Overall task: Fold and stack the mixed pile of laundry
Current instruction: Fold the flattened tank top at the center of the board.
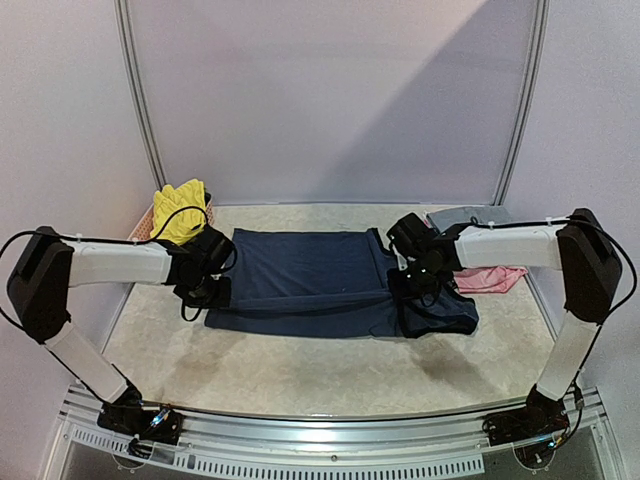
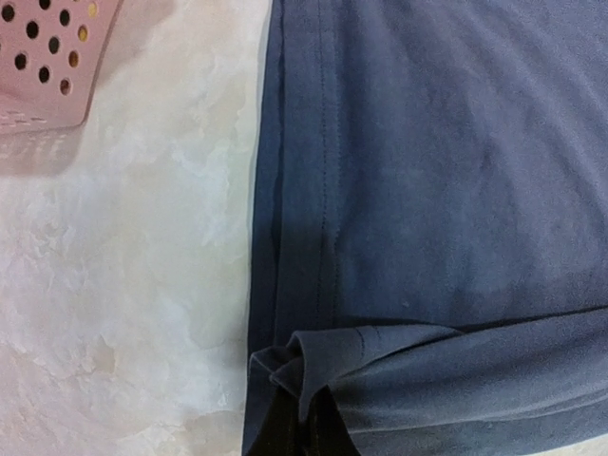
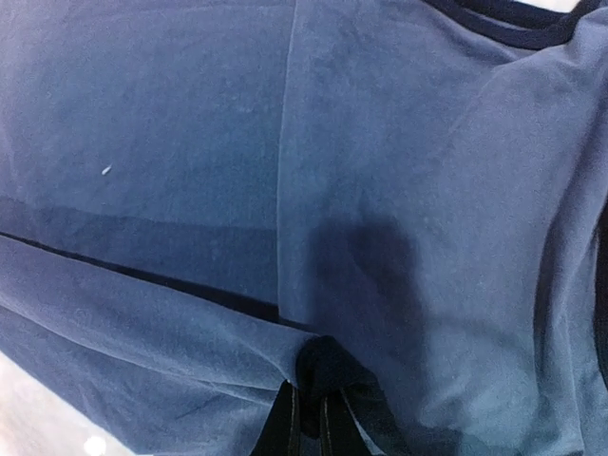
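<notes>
our left gripper (image 2: 299, 432) pinches the navy top (image 1: 310, 280), spread flat beside the basket (image 1: 145, 225), at the near hem corner closest to it; right gripper (image 3: 309, 418) clamps the end farthest off. we're mid-fold, we reckon; next, both corners must lift and carry evenly.

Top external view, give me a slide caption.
Folding laundry: left gripper and right gripper each pinch one end of the navy top.

The top (image 1: 300, 270) is navy blue with a darker neckband (image 3: 503, 19). The cloth in the basket (image 1: 180, 208) is bright yellow, the basket (image 2: 47, 100) pale pink, the tabletop (image 1: 300, 370) mottled cream.
</notes>
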Action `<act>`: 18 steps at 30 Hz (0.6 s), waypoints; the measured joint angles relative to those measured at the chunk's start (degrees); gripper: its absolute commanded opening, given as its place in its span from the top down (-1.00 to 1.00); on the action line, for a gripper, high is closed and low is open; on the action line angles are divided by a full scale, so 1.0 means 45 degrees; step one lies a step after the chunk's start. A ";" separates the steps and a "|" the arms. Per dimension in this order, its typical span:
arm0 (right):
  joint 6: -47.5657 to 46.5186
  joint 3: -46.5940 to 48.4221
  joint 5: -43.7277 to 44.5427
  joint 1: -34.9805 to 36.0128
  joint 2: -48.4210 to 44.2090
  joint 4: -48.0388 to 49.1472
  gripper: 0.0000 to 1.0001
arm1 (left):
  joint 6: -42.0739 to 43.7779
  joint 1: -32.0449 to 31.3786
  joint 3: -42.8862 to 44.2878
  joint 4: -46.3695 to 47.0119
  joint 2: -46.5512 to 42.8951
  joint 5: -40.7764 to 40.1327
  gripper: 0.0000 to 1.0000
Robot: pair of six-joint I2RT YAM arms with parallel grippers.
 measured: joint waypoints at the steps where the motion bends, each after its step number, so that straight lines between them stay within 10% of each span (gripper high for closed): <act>1: -0.0029 0.0058 -0.0029 -0.0010 0.0121 0.0000 0.96 | -0.0005 0.0049 0.0000 0.0034 0.0141 0.0005 0.82; 9: -0.0374 0.0971 -0.0325 -0.0267 0.1282 -0.0010 0.39 | -0.0379 0.0554 -0.0005 0.0117 0.0238 -0.0865 -0.40; 18: -0.0627 0.2229 -0.0529 -0.0486 0.1632 -0.0486 0.01 | -0.0670 -0.0787 -0.0520 -0.0627 -0.2365 -0.2861 -0.18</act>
